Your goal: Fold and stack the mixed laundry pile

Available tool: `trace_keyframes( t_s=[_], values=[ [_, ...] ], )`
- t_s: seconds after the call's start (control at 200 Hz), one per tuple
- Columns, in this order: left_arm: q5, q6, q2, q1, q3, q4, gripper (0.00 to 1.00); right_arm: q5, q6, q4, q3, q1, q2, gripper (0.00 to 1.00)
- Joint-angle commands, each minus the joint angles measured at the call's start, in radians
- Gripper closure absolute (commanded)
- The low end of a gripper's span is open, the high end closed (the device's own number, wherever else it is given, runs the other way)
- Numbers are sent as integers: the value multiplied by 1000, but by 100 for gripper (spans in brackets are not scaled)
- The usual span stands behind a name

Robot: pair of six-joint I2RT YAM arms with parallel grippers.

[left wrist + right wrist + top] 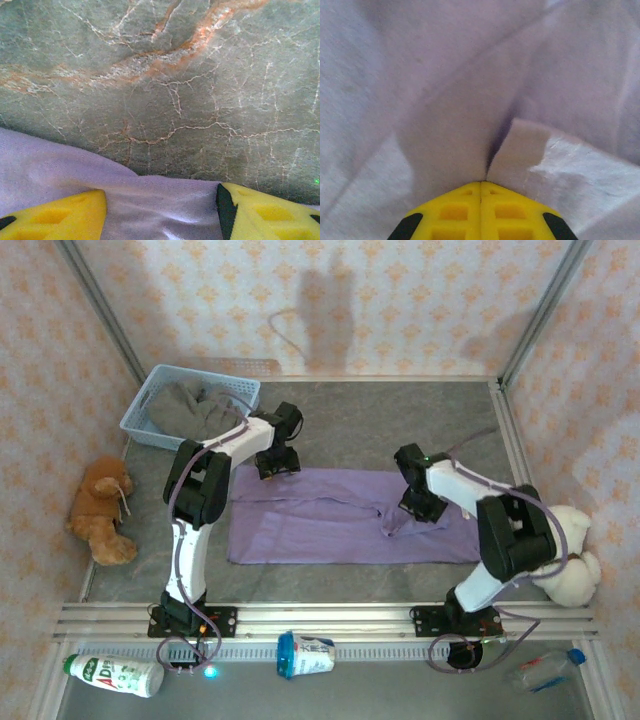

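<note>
While the lavender T-shirt [330, 525] lies spread on the table [400, 420], the left gripper [277, 466] sits at its far edge with fingers [65, 215] wide apart, the right gripper [405, 512] pinches a raised fold right of its middle, fingers pressed together, and the grey top [190, 405] fills the blue basket [138, 405] beyond its far left corner.

Light blue plastic basket [137, 420] at 10 o'clock, brown plush bear [100, 510] at 9, cream plush toy [575, 560] at 4, white green-capped bottle [115, 674] lying at 7, blue-rimmed cup [305, 655] on its side at 6, clear bottle [545, 672] at 5, grey marbled table [400, 420].
</note>
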Motion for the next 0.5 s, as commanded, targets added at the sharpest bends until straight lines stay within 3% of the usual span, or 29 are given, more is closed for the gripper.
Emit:
trace_keyframes(
  t_s=[0.0, 0.245, 0.295, 0.36, 0.495],
  values=[
    [-4, 18, 36, 22, -15, 1, 39, -16, 31, -98, -57, 0, -124, 100],
    [10, 23, 24, 28, 4, -3, 39, -30, 108, -266, -150, 1, -372, 97],
    [17, 25, 23, 28, 14, -8, 39, -12, 110, -264, -144, 1, -403, 87],
    [29, 26, 25, 28, 29, -13, 39, 23, 107, -238, -112, -2, -394, 63],
    [57, 37, 14, 26, 45, -15, 39, 41, 73, -181, 9, -3, -250, 45]
  ],
)
